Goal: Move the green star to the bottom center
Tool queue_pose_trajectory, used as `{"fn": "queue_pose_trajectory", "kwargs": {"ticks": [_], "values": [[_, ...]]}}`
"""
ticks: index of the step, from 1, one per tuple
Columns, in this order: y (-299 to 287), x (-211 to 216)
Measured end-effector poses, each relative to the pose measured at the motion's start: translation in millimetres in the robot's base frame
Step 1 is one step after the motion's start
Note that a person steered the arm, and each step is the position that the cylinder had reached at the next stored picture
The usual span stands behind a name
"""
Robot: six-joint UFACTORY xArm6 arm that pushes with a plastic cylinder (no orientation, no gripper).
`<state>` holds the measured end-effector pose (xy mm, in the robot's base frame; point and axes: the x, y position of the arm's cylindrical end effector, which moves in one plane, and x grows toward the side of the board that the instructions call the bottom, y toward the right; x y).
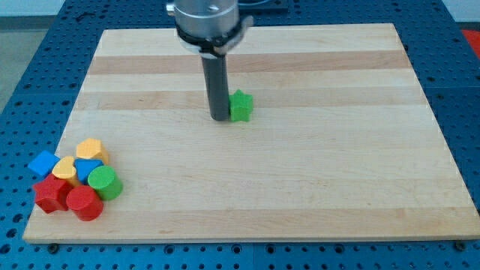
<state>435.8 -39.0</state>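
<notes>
The green star (241,106) lies on the wooden board (300,172), a little above the board's middle. My tip (219,118) stands on the board right at the star's left side, touching it or nearly so. The dark rod rises from the tip to the arm's grey mount at the view's top.
A cluster of blocks sits at the board's bottom left: a blue cube (43,163), two yellow blocks (91,149) (65,169), a blue block (88,168), a green cylinder (104,182), a red star (51,194) and a red cylinder (84,202).
</notes>
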Motion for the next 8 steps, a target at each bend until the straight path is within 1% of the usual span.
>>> {"fn": "queue_pose_trajectory", "kwargs": {"ticks": [1,2,3,4,5,6,7,8], "values": [[30,24],[-1,32],[-66,33],[-79,-1],[-60,-17],[-27,-17],[-16,-17],[-19,-19]]}}
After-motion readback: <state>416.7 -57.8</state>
